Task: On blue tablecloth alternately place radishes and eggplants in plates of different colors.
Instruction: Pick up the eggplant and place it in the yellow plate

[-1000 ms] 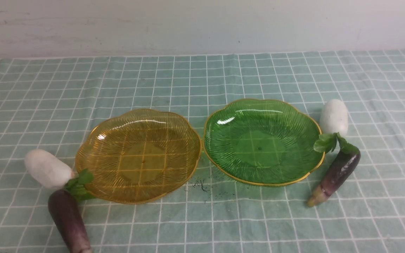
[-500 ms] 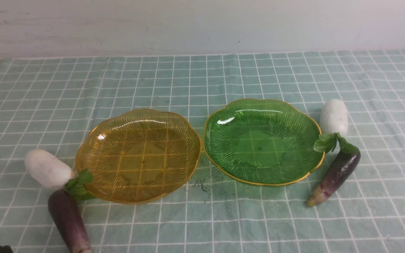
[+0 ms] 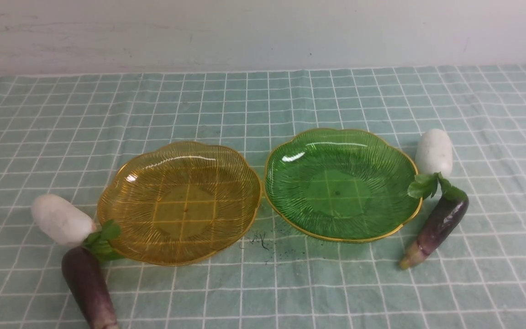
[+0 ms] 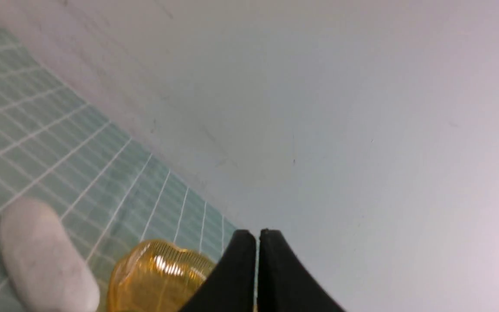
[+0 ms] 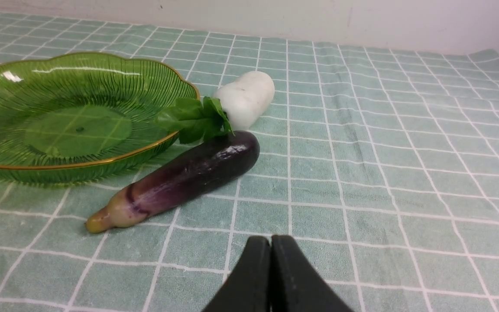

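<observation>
Jaws together both sides; two plates (image 3: 178, 256) (image 3: 340, 137), two radishes (image 3: 60, 219) (image 3: 434, 151), two eggplants (image 3: 88, 288) (image 3: 439, 224).

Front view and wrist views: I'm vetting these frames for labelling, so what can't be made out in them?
Left eggplant: the front view's bottom edge cuts off its near end.
Amber plate: left wrist view, blurred, partly behind the left gripper and cut by the edge.
Green plate: the right wrist view's edge cuts off one side.
Both arms: outside the front view.
</observation>
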Tool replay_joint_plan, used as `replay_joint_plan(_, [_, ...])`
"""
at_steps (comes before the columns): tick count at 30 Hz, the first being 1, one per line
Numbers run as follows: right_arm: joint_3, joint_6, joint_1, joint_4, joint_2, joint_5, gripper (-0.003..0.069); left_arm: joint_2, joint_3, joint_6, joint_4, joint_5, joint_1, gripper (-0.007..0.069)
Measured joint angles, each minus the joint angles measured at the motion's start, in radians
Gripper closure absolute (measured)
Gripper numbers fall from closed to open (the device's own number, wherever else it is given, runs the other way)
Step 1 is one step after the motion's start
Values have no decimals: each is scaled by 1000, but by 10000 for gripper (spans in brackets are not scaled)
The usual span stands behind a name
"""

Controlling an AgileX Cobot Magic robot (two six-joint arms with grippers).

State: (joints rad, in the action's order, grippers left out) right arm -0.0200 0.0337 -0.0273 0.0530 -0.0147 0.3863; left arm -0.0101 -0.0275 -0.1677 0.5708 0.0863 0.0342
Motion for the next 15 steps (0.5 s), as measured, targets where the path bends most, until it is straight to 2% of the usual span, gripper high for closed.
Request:
replay_joint_plan(1, [-2,-5,0,-29,0,-20,673,0,-105,46,-30,-95,0,632])
replay_joint_plan(2, [-4,-7,0,-41,0,-24,673,3,-130,61,-38,-119,0,632])
replay_joint_plan(5, [-9,-81,0,-241,0,-150,673,109,-351,131,-110,-370,0,632])
replay_joint_plan(8, [-9,-160,0,-447,0,-274,673,288,-510,142,-178,-670,0,632])
replay_joint_plan(11, [-9,-187,0,-602,0,-328,673,472,-602,143,-239,-898,0,632])
replay_joint_plan(15, [-9,-155,0,-687,0,-357,673,717,-649,144,-319,-1054,0,632])
